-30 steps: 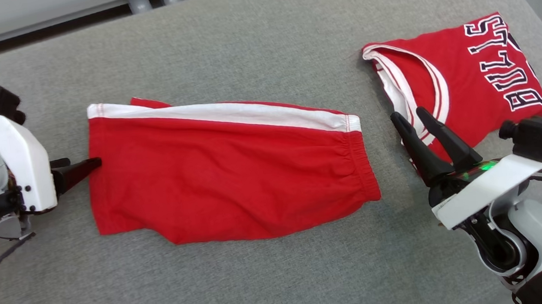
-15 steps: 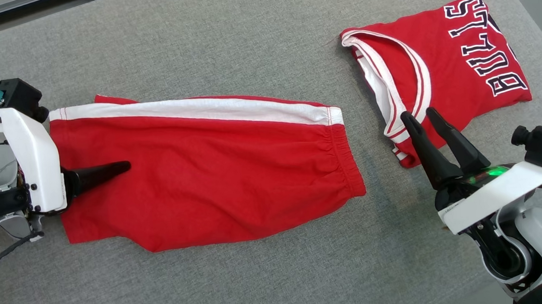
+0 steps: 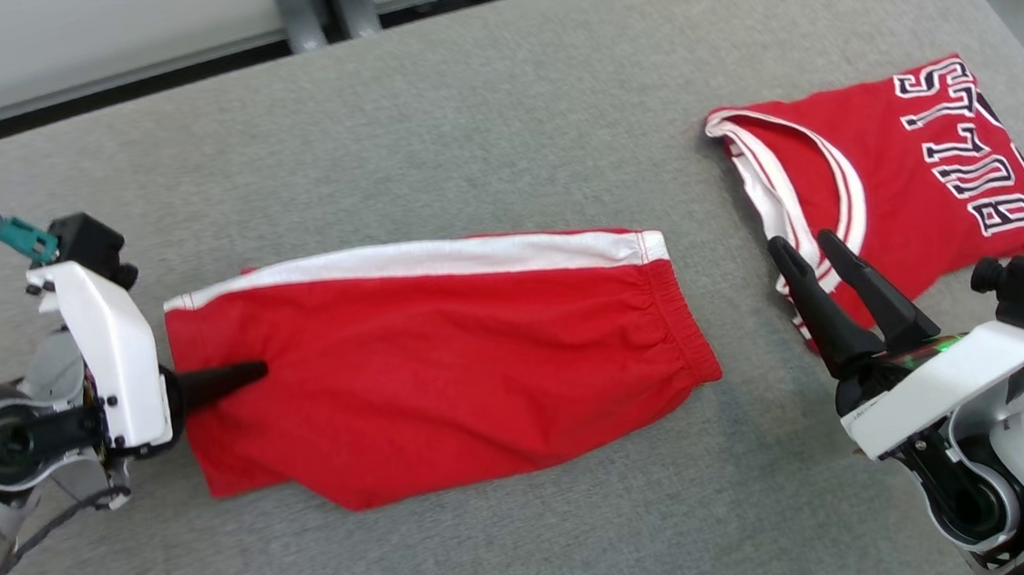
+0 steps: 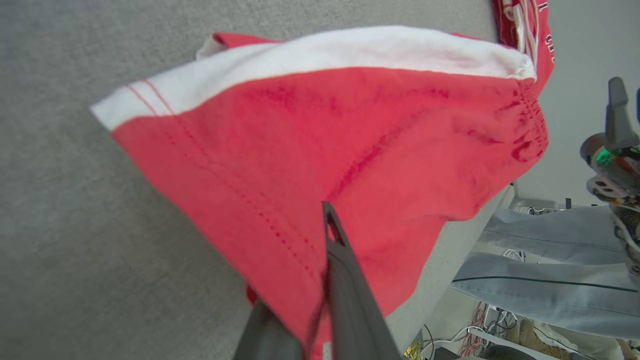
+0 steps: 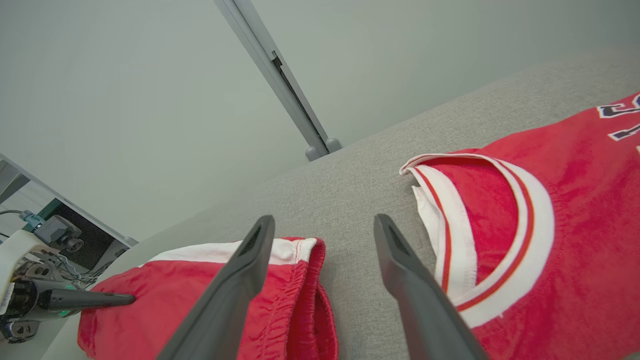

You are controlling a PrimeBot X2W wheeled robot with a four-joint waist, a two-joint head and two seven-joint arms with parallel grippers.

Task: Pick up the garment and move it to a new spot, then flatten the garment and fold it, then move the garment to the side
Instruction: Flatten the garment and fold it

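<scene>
Red shorts [image 3: 445, 366] with white side stripe, lying mid-way across grey table [image 3: 463, 127], elastic waistband toward right. Left gripper [image 3: 249, 373] pinching leg-hem fabric, fingers pressed together; spread a second earlier, tip then only at hem edge. Right gripper [image 3: 803, 242] spread and empty, as before, beside folded red jersey [image 3: 906, 183] lettered "BULLS".

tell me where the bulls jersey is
In the head view the red Bulls jersey lies at the right of the grey table, apart from the red shorts to its left, with the right gripper at its near left corner.
</scene>
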